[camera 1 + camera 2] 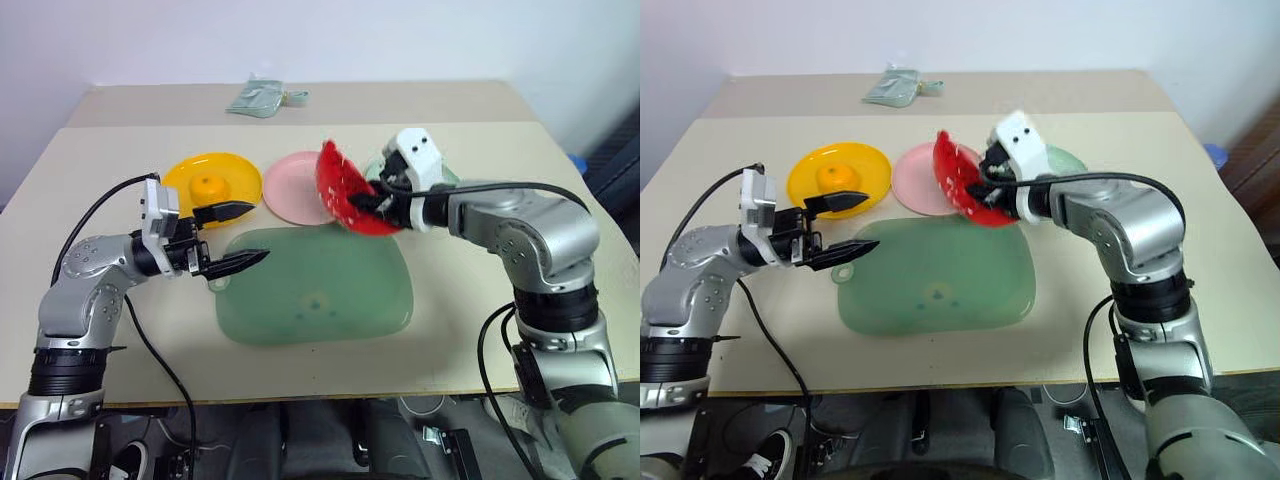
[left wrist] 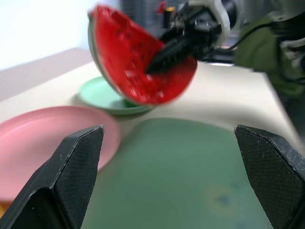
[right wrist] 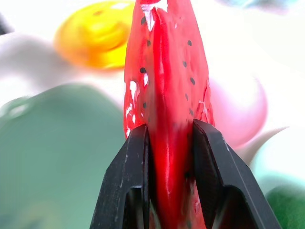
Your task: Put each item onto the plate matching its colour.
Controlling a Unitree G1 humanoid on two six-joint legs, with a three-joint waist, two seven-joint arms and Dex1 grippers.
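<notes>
Aloft, right pincer (image 3: 170,143) clamps watermelon wedge (image 1: 352,190).

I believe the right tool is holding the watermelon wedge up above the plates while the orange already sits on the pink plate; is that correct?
Not quite: the orange sits on the yellow plate, not the pink plate, as the left eye view shows. The rest holds: the right tool grips the watermelon wedge above the plates.
</notes>
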